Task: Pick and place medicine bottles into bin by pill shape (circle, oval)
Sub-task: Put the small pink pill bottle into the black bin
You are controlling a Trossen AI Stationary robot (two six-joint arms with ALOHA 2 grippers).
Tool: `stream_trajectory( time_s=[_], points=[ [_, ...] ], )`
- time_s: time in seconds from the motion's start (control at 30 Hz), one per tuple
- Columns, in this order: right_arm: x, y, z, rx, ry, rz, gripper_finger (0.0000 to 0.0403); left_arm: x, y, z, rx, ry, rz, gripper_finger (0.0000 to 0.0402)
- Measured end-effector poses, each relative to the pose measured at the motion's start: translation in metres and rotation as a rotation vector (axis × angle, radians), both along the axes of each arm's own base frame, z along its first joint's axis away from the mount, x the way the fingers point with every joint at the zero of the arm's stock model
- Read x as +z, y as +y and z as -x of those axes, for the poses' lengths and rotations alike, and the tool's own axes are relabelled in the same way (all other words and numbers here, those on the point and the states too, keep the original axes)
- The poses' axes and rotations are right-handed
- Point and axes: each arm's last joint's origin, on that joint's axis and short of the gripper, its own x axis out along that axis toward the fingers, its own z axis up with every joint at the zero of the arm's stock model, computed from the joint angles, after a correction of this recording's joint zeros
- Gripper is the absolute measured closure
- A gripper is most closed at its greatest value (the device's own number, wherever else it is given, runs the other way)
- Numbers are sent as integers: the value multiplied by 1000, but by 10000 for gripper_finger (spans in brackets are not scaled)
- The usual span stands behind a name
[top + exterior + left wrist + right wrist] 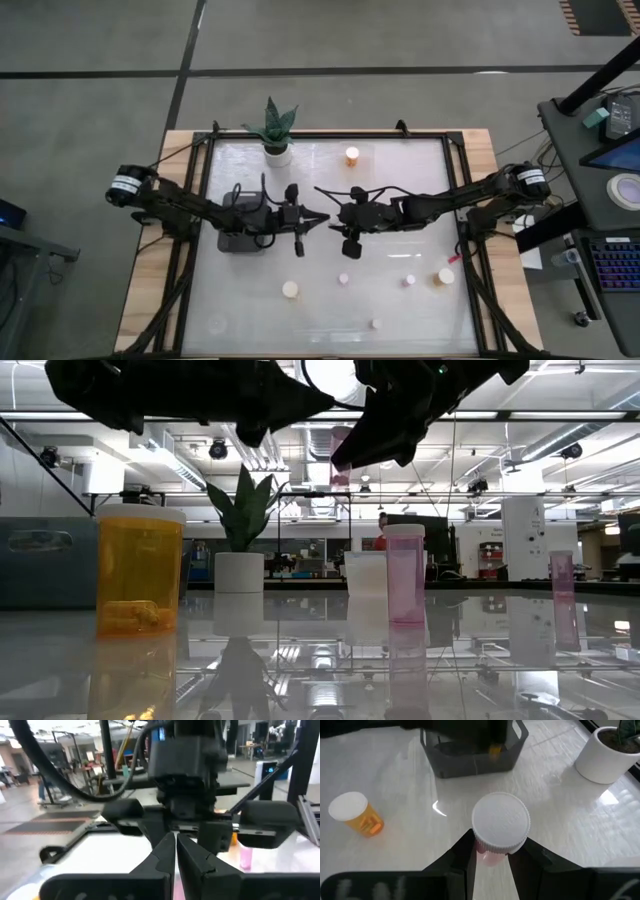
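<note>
The right pincer (490, 851) is clamped on a pink medicine bottle (500, 826), held above the surface (400, 200) just beside the dark bin (470, 757). The left pincer (176, 851) has its fingers together, also near the dark bin. An orange bottle (356, 813) stands on the surface near the bin.

Left hand (318, 218) closed, empty; right hand (338, 217) clamped, both mid-table.
</note>
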Motion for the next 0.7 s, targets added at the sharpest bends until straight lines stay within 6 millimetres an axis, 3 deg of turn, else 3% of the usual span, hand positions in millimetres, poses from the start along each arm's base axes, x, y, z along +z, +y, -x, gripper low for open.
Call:
stream_trajectory(
  time_s=[0.1, 0.27, 0.53, 0.7],
  points=[
    [0, 0, 0, -1, 2, 0, 314, -11, 0, -5, 0, 40, 23, 401],
    [0, 0, 0, 0, 2, 1, 314, -12, -1, -8, 0, 39, 24, 402],
    [0, 0, 0, 0, 0, 1, 314, 10, 0, -4, 0, -40, 27, 402],
    [0, 0, 0, 0, 0, 1, 314, -7, -1, -10, 0, 26, 28, 402]
  ],
)
